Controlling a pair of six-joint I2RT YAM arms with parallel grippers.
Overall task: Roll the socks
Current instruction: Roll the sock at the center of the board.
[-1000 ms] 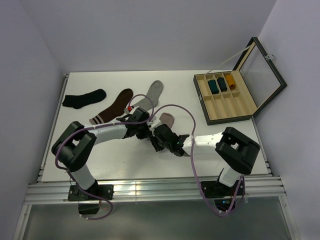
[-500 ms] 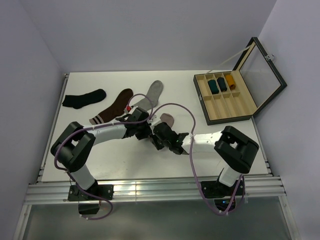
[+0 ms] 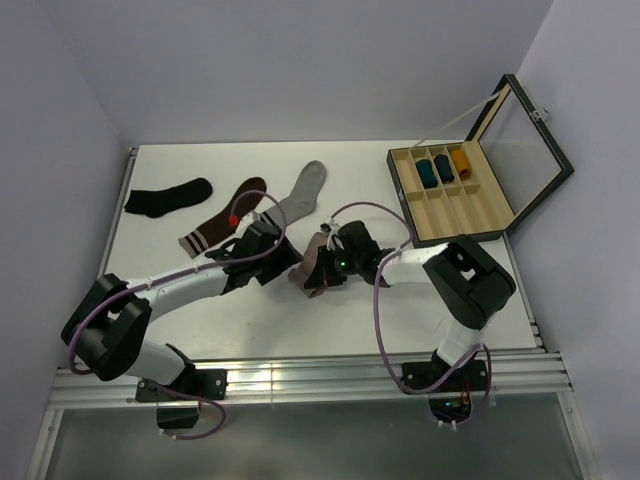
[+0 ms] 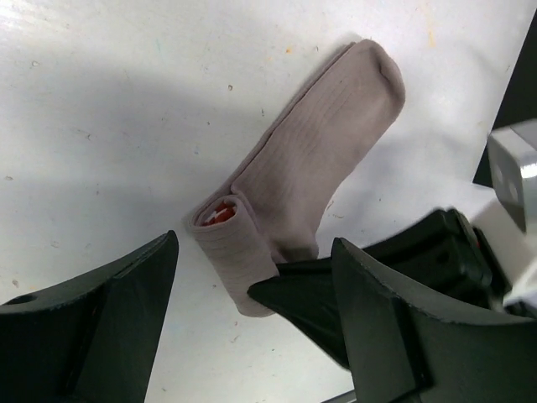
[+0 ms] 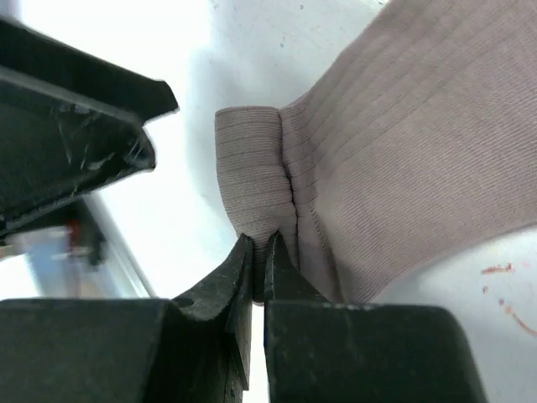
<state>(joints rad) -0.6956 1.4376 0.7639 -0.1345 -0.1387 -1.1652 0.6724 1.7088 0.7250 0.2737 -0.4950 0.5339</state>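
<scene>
Mid-frame on the table (image 3: 270, 330), the pink sock (image 4: 327, 159) is seen, cuff end rolled. The left gripper (image 4: 253, 243) is spread, empty; the roll's edge is pinched by the right gripper (image 5: 258, 252). Unrolling is risked if that pinch slips.

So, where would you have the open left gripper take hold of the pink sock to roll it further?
Probably the roll's free end, where red shows, approached from the side opposite the right gripper, which pinches the other end. On the pink sock only that raised tube gives the left gripper something to straddle; the rest lies flat.
</scene>
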